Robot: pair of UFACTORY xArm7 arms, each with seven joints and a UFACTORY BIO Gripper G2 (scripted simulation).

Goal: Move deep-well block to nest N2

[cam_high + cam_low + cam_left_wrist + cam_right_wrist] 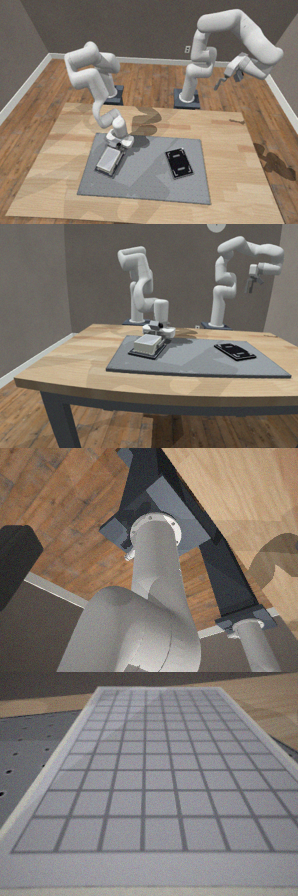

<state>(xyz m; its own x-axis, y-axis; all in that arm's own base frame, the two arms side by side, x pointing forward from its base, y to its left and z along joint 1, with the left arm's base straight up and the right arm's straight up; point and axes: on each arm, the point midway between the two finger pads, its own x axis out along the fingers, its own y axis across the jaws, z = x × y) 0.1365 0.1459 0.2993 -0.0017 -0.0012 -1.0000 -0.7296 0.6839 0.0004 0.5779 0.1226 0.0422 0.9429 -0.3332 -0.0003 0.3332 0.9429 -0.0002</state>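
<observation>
The pale deep-well block (108, 159) (147, 340) (150, 782) sits in or just over nest N1 (104, 174) (141, 356), the black nest at picture left; whether it is slightly raised is unclear. My right gripper (111, 157) (150, 345) is low at the block's arm-side end, shut on its long sides; one finger shows along the side. Its fingers are hidden in the right wrist view, where the gridded top fills the frame. Nest N2 (178, 163) (234, 351) is empty. My left gripper (217, 86) (249, 289) is open and empty, high and away from the table. The A1 marks are unreadable.
Both nests stand on a grey perforated mat (144, 188) (191, 367) on the wooden table (240, 207) (82, 379). N2 is turned at a different angle from N1. The left wrist view shows arm bases, floor and a table edge.
</observation>
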